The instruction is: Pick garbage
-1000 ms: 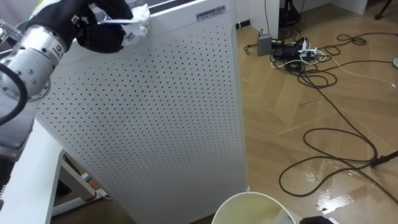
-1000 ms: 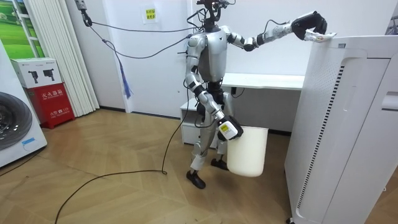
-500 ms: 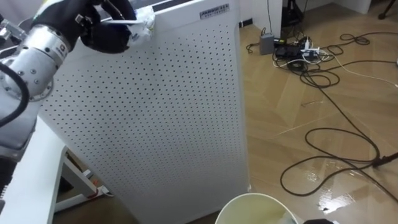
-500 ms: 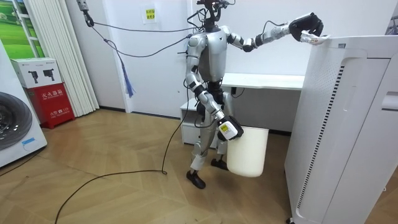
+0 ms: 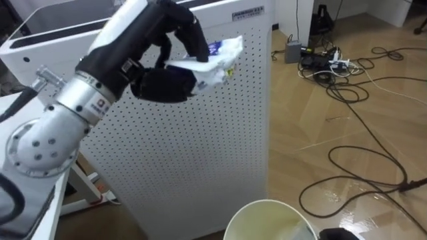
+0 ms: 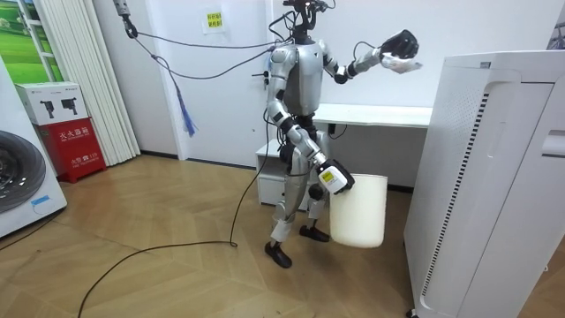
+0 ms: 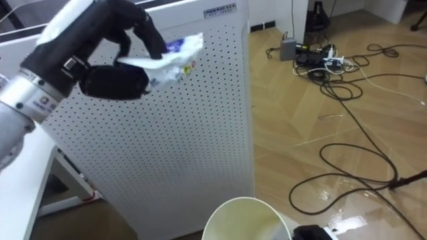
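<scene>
Left eye view: the left hand (image 5: 163, 83) pinches a crumpled white wrapper (image 5: 215, 59) in curled fingers, in front of the perforated cabinet (image 5: 200, 153). A bin (image 5: 267, 202) shows below. Room view: the robot stands by the desk (image 6: 371, 113) with the wrapper raised. Its right hand (image 6: 328, 179) is at the bin's rim, holding the bin off the floor.

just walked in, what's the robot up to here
The robot stands by a white desk, next to a tall white perforated unit. Its left hand is raised and shut on a crumpled white wrapper, held in the air near the unit's top. A white bin hangs off the floor at its right hand. The wrapper is not yet in the bin.
</scene>
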You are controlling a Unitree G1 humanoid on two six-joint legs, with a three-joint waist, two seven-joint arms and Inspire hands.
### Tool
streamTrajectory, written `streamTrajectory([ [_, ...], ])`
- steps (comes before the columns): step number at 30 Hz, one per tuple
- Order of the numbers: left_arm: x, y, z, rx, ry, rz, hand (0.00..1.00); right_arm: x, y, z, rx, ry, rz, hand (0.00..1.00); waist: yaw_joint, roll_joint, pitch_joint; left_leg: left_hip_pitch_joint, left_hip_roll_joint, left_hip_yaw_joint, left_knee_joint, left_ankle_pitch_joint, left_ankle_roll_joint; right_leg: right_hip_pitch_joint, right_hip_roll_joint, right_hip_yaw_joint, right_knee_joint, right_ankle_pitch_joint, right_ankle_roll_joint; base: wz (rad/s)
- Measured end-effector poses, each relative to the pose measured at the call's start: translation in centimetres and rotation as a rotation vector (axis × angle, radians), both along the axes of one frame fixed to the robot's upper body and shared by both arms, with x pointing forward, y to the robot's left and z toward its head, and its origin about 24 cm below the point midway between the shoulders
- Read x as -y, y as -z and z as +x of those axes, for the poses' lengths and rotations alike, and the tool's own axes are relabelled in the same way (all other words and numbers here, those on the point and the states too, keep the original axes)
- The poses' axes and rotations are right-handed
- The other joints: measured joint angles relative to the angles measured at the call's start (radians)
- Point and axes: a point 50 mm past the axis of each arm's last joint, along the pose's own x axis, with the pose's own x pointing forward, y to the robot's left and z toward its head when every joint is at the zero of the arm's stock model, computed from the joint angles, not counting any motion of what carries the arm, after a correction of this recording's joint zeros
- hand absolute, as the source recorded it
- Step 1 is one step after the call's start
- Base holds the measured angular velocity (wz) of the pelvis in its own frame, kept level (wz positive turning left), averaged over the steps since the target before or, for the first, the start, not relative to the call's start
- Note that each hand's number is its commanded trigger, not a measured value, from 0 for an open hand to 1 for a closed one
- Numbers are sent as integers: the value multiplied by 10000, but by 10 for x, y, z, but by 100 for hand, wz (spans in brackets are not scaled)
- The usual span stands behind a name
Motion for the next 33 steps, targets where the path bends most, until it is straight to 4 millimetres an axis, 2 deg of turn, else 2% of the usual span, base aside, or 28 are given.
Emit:
streamTrajectory([
  [9,-2,22,-12,-1221,950,-425,100,-1,-7,6,490,112,-185,100,113,-59,40,-10,-20,-74,-9,93,36,65,-4,-130,-1,0,-1,4],
  [14,-2,28,-15,-1500,1166,-240,100,-1,-9,9,634,151,-230,100,93,-34,25,-55,-19,-74,-3,108,45,38,-5,-141,6,0,-1,0],
  [21,-11,69,-31,-3143,1270,-54,100,2,-13,11,852,264,-442,100,126,-25,31,-133,-16,-31,-45,111,42,-82,-13,-145,13,0,-1,0],
  [23,-12,75,-33,-3416,1285,-26,100,2,-15,13,956,212,-449,100,133,-50,49,-182,-15,-33,-42,112,43,-133,-13,-118,9,-1,-1,0],
  [28,-14,90,-32,-4030,1187,-258,100,-8,-33,25,1793,-180,-31,100,42,-194,169,-183,-14,-37,-42,112,41,-139,0,-103,-4,0,-1,0],
  [33,-12,109,-34,-4809,1121,-432,100,-18,-44,39,2483,-390,446,100,-192,-231,192,-221,-44,-81,-47,112,42,-144,-7,-138,-9,0,0,3],
])
